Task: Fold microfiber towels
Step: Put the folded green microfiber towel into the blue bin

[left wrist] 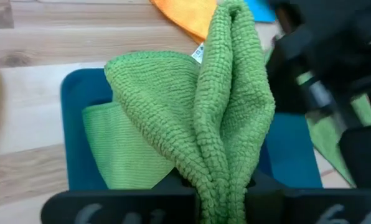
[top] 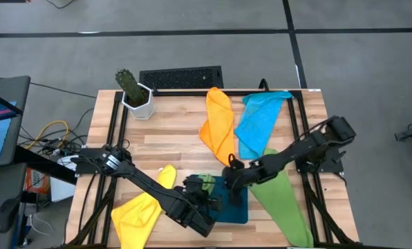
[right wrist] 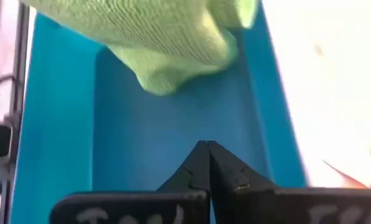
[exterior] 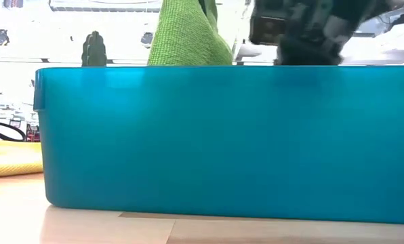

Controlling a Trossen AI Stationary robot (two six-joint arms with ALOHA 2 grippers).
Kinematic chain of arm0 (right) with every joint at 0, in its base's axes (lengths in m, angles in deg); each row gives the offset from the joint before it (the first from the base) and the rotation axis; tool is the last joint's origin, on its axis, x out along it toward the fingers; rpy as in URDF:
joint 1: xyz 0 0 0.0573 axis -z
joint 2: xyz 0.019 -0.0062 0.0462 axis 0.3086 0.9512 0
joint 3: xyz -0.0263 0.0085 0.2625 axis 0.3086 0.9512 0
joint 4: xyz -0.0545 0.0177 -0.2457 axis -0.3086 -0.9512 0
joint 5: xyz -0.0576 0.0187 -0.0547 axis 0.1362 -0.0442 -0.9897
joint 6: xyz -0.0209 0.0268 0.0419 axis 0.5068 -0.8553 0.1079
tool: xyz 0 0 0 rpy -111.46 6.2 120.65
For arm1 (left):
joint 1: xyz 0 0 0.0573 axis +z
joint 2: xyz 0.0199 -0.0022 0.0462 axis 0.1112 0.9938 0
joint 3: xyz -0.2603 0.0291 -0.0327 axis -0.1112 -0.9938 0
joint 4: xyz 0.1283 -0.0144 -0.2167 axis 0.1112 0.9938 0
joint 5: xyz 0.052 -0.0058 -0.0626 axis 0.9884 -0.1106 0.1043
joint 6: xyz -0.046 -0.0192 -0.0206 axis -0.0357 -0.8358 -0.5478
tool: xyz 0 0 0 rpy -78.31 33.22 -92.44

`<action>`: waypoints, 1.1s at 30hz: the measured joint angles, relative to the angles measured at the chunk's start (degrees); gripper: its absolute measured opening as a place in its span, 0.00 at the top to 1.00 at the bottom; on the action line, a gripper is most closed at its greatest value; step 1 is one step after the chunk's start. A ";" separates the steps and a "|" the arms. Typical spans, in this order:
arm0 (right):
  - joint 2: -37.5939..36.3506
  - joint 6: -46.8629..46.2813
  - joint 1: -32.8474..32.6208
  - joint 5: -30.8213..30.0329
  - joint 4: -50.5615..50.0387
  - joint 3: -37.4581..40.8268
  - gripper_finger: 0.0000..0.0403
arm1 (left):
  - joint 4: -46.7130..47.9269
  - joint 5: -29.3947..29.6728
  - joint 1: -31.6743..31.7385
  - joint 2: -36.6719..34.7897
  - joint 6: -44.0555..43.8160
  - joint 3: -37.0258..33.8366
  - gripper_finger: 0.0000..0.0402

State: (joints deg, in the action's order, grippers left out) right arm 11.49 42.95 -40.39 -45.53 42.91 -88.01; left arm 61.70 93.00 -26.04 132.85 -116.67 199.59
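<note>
Clamped in the left gripper (left wrist: 220, 186): a green towel (left wrist: 192, 118), bunched into upright folds and draped over the teal tray (left wrist: 79, 137) on the counter (left wrist: 61, 37). Beyond the tray, orange towel (left wrist: 188, 15); beside it, the right arm (left wrist: 335, 81), dark.

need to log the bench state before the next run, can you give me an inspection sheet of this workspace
surface: wooden table, bare between the cloths
job's things: green towel bunched over the teal tray; second green towel, orange towel, blue towel, yellow towel lying loose
clutter: potted cactus, keyboard
grippers: left gripper shut on the green towel; right gripper shut, empty, over the tray
cables: yellow and dark cables beside the table's left edge
surroundings: grey floor, monitor at left
</note>
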 joint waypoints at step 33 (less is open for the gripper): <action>-33.62 -11.06 -12.78 -17.92 -21.05 -0.09 0.95 | -46.07 -15.01 10.87 8.97 30.90 -0.02 1.00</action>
State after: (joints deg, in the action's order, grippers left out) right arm -22.12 31.89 -53.17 -63.45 21.85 -88.10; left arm 15.64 78.00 -15.18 141.83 -85.77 199.57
